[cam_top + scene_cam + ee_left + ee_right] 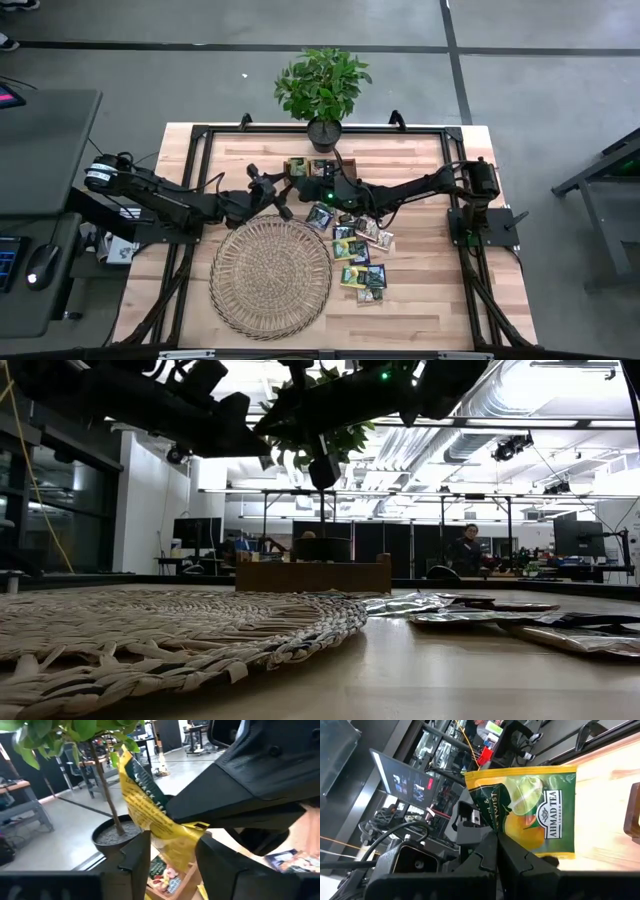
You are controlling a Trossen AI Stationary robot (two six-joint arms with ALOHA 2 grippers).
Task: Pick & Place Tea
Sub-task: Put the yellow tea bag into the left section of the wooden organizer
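Note:
A yellow-green tea sachet hangs in the air near the table's middle, over the area by the small wooden tray. My right gripper reaches in level from the table's right and is shut on it. My left gripper comes level from the table's left. Its two fingers stand open on either side of the sachet's lower end. Several more sachets lie flat on the table, right of the round wicker mat. My right gripper pinches one edge of the sachet between its two shut fingers, coming level from the table's right. The sachet stands up from the fingers, tilted and lifted clear of the table. My left gripper's fingers flank the sachet's lower end; whether they touch it I cannot tell.
A potted plant stands at the table's far edge, just behind the wooden tray, which holds a few sachets. The wicker mat fills the near middle. A black frame rims the tabletop.

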